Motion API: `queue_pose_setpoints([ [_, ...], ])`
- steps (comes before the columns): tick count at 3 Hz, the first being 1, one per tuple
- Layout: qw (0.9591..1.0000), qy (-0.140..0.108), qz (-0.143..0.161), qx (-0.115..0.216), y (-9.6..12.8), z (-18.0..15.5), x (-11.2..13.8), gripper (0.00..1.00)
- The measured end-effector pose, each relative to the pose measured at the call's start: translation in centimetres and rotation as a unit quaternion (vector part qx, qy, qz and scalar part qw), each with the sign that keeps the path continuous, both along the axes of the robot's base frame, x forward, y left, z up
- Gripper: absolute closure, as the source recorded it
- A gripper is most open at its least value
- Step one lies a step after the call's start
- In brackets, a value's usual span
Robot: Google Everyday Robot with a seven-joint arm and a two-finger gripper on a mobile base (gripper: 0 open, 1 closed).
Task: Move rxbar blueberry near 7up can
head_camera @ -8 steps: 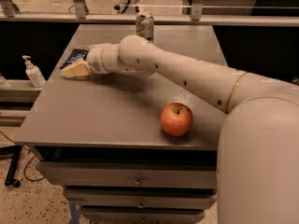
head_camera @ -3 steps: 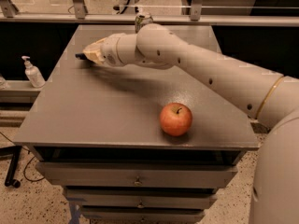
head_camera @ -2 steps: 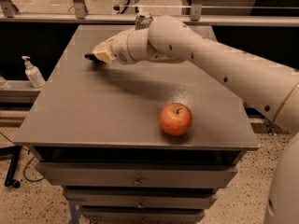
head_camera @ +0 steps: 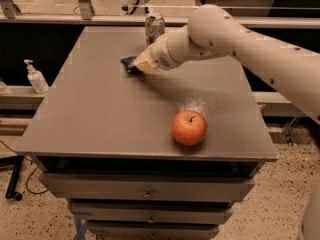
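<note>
The rxbar blueberry (head_camera: 128, 63) is a dark navy wrapper, only its left end showing past my gripper. My gripper (head_camera: 141, 64) is shut on it and holds it over the back middle of the grey table (head_camera: 90, 114). The 7up can (head_camera: 154, 28) stands upright at the table's back edge, just behind and slightly right of my gripper. My white arm reaches in from the right and hides the rest of the bar.
A red apple (head_camera: 189, 127) sits on the table's front right. A white pump bottle (head_camera: 36, 77) stands on a lower ledge to the left of the table. Drawers are below the tabletop.
My gripper has carried the rxbar from the table's back left to the right, toward the 7up can. The apple and the can have not moved.
</note>
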State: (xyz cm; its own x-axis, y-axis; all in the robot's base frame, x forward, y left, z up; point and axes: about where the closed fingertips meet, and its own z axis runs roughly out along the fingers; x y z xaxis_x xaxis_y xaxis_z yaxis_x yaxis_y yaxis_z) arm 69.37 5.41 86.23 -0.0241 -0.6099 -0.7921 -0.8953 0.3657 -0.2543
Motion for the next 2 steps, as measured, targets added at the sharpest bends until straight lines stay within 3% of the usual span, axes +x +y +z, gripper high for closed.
queue_pose_setpoints([
  [2, 0.9939, 0.027, -0.073, -0.078, -10.2, -2.6, 2.7, 1.0],
])
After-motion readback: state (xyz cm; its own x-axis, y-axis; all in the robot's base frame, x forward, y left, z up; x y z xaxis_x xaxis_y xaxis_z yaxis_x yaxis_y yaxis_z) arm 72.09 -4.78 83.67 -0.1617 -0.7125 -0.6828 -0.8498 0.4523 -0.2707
